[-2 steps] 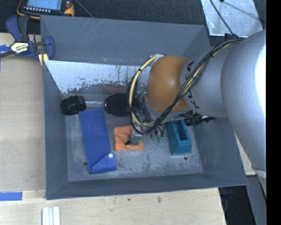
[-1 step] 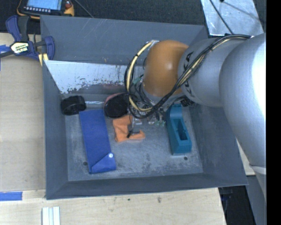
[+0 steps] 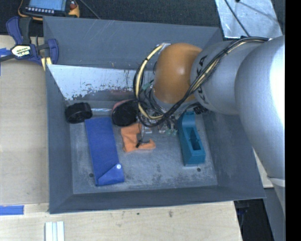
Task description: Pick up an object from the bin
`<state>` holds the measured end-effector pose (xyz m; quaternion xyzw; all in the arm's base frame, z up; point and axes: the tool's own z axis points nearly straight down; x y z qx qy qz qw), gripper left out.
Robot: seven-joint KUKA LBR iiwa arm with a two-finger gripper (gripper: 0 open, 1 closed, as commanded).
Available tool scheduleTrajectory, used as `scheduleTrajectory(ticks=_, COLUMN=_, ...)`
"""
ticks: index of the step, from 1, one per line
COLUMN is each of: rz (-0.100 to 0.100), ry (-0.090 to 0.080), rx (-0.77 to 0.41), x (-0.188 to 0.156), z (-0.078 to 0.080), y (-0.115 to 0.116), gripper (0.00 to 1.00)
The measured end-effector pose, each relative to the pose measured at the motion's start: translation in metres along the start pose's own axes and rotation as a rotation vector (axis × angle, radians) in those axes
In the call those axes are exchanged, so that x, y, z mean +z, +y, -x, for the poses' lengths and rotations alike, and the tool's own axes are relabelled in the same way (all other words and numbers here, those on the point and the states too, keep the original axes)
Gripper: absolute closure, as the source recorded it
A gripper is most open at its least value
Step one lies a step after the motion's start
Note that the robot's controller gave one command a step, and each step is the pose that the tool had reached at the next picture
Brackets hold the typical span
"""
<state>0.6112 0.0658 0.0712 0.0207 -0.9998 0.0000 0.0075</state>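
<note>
My gripper (image 3: 144, 134) reaches down in the middle of the bin, mostly hidden under the arm's orange cover and cables. Its tip sits on an orange soft piece (image 3: 132, 139) lying on the bin floor. A black round object (image 3: 124, 113) lies just behind that piece, to the gripper's left. A blue rectangular block with a slot (image 3: 191, 142) lies to the gripper's right.
A long blue flat folded cloth-like piece (image 3: 104, 152) lies at the left of the floor. A small black wheel-like object (image 3: 79, 113) rests at the back left corner. The arm covers the bin's right back part.
</note>
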Motion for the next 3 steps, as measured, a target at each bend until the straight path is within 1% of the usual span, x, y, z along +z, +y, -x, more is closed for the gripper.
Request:
scheduleTrajectory(ticks=1, rz=-0.001, ry=-0.019, rx=-0.039, x=-0.125, z=-0.034, y=0.009, gripper=1.0)
scheduleTrajectory(ticks=2, rz=-0.001, ry=-0.018, rx=-0.04, x=-0.125, z=-0.034, y=0.009, gripper=1.0)
scheduleTrajectory(ticks=3, rz=0.0, ry=-0.012, rx=-0.036, x=-0.167, z=-0.027, y=0.002, gripper=1.0)
